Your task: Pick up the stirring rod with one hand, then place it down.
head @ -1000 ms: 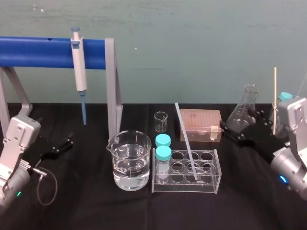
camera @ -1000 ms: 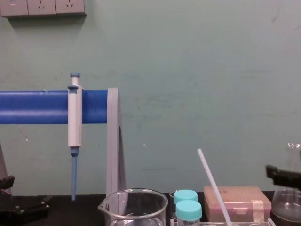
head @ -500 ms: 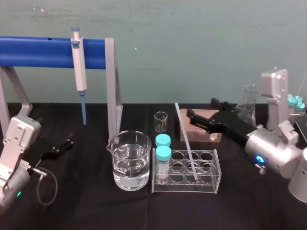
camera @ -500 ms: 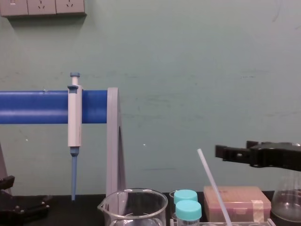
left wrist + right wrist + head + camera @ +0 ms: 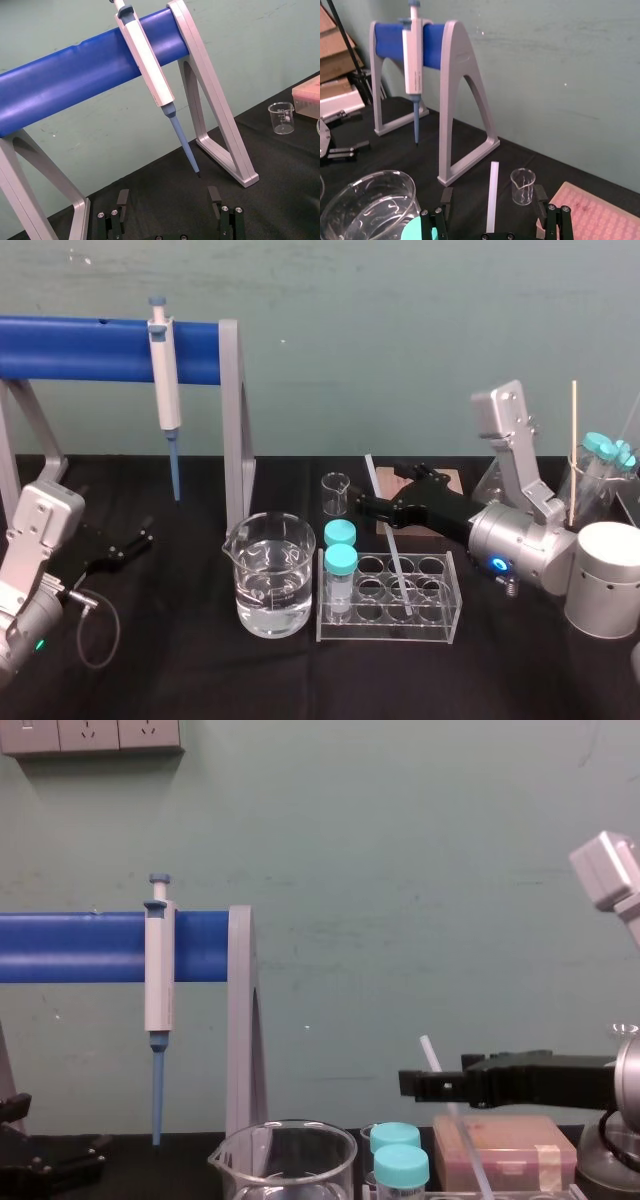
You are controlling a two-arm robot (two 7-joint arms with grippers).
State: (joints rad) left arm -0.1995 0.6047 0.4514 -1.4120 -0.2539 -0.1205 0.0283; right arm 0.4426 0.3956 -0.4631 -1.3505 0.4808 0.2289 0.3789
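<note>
Right wrist view, right tool (image 5: pixel 493 194) spread astride stirring rod (image 5: pixel 494 177), overlapping in chest view, left tool (image 5: pixel 168 196) spread

No legible txt, nos. or brand names anywhere. Small beaker (image 5: pixel 283 118) has faint white print on its side, prob. graduation marks, too small to read.

White-and-blue pipette (image 5: pixel 164 380) hanging tip-down from blue-barred stand (image 5: pixel 80 348). Near its grey leg, large beaker of water (image 5: pixel 268 580); just right, clear rack (image 5: pixel 432 628) holding 2 teal-capped vials (image 5: pixel 340 562). Behind, small empty beaker (image 5: pixel 336 494), pink tip box (image 5: pixel 505 1155).
</note>
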